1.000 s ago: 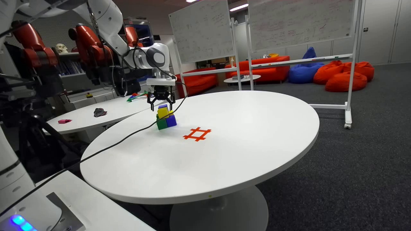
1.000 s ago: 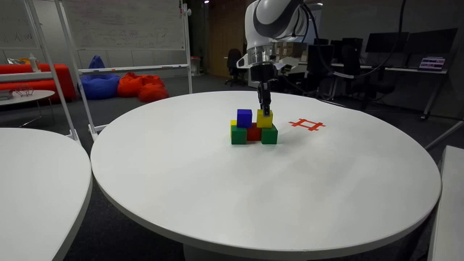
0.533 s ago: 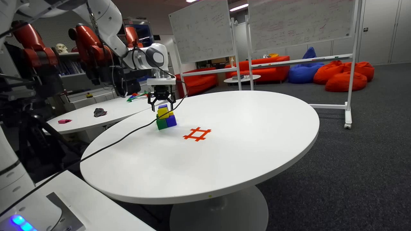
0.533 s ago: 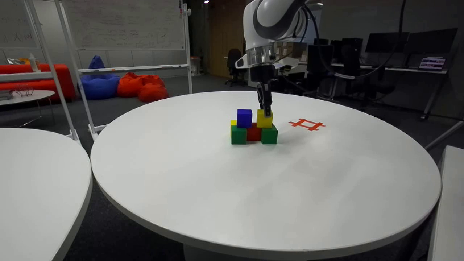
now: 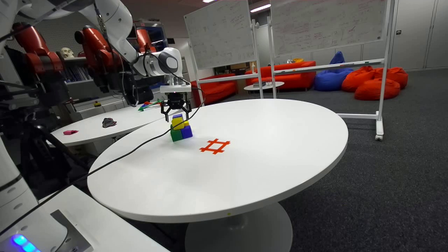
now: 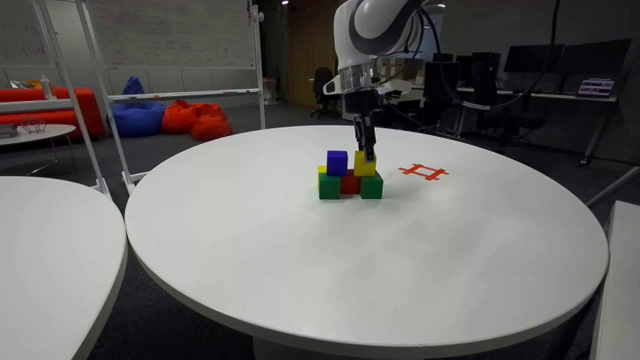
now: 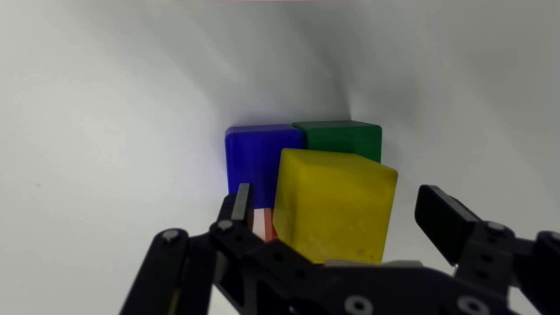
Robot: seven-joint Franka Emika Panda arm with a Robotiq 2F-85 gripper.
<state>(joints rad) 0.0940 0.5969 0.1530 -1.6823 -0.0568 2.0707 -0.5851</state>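
- Since the earlier frame, the robot arm (image 6: 372, 30) and the gripper (image 7: 336, 192) have hardly moved; the block pile (image 6: 350, 176) has not moved.
- Round table (image 6: 300, 260): broad and white in both exterior views, with the pile standing on it.
- Gripper: released. In the wrist view its fingers (image 7: 442, 218) stand spread, one on either side of the upper yellow block (image 7: 337, 210), clasping nothing.
- Pile: mid-frame in an exterior view. Two green blocks (image 6: 371, 188) stand below with a red block (image 6: 351, 186) between them; a lower yellow block (image 6: 321, 176) shows behind the left green one, an upper blue block (image 6: 337, 163) on top at left.
- Red tape outline (image 5: 222, 148): on the table, below and right of the pile in an exterior view, apart from it.
- Upper yellow block: on the right-hand green block. As far as can be judged, two layers stand done and the fingers are in position about it; any grip or lift is undone.
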